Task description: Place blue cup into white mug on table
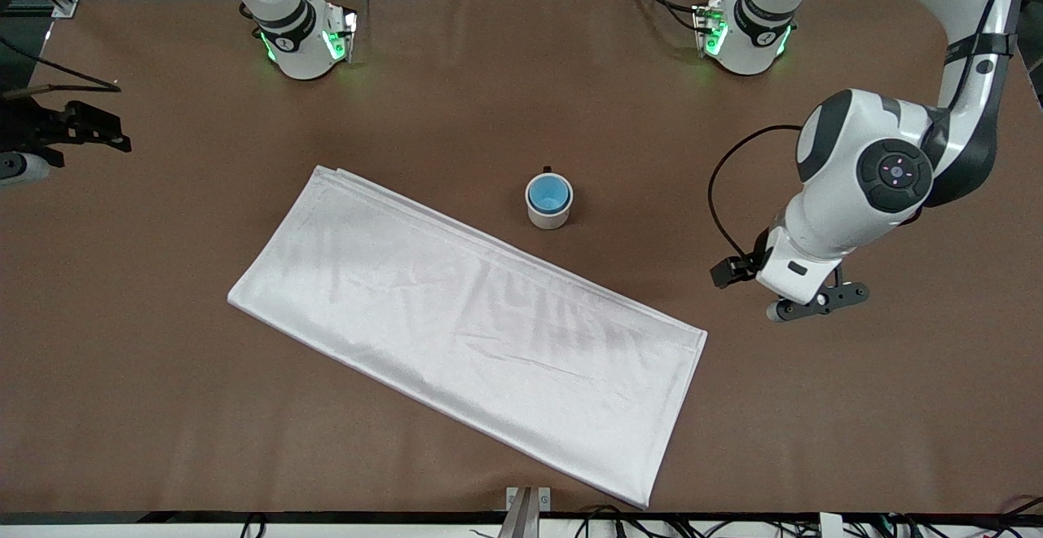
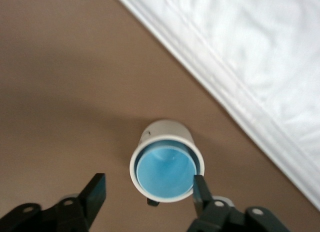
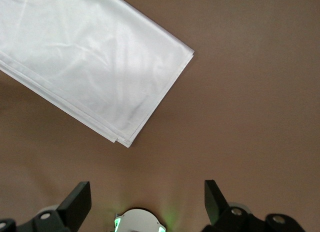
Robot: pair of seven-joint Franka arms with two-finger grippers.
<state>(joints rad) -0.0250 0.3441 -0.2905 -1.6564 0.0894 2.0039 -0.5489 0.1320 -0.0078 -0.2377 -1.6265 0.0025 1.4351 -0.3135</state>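
Now, these things are seen:
Blue cup: the blue cup (image 1: 548, 193) is seen just above the middle of the front picture. It is set upright inside the white mug (image 1: 549, 213). In the left wrist picture the blue cup (image 2: 165, 173) is seen from above, low in the middle, ringed by the white mug (image 2: 167, 133).
White mug: it is stood on the brown bench (image 1: 815, 407). A small dark handle is seen at its top edge in the front picture.
White cloth: a folded white cloth (image 1: 464, 322) is laid flat on the bench, from the middle left down to the lower middle of the front picture. The mug is near its upper edge but not touching it.
Left pincer: the left pincer (image 1: 815, 303) is seen at the right of the front picture, up in the air over bare bench. In its wrist picture the left pincer (image 2: 148, 192) is spread wide open, and nothing is held. One finger (image 2: 200, 191) shows against the mug's rim there.
Right pincer: the right pincer (image 3: 145, 199) is seen at the far left edge of the front picture, and in its own wrist picture, at the bottom. It is spread wide open and nothing is held. It is hung over bare bench, with a corner of the white cloth (image 3: 90, 66) at the upper left. The right arm is being moved.
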